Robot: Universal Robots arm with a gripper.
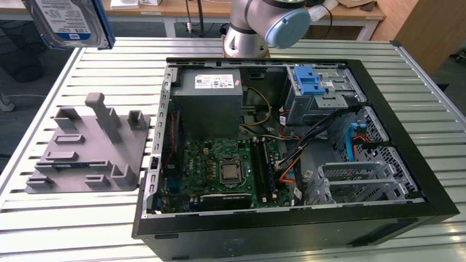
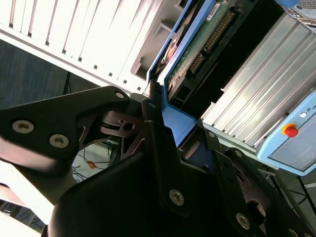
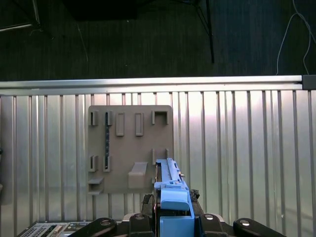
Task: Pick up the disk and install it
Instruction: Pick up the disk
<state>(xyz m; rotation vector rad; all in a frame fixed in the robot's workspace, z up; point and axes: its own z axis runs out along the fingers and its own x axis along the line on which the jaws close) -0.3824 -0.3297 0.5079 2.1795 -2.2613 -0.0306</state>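
Looking along the gripper (image 2: 177, 129), we find its black jaws closed on the blue side rails of the disk (image 2: 195, 54), held aloft. Beyond it lies a grey fixture plate (image 3: 129, 143) on the slatted metal table (image 3: 237, 138). Beside the plate sits the open computer case (image 1: 291, 234).

No print on the disk (image 1: 69, 22) or the power-supply box (image 1: 211, 103) can be read

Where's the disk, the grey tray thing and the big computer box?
the disk (image 1: 67, 19): exterior view, on its labelled face.
the grey tray (image 1: 89, 159): exterior view, on its flat base.
the computer case (image 1: 291, 234): exterior view, on its black outer wall.
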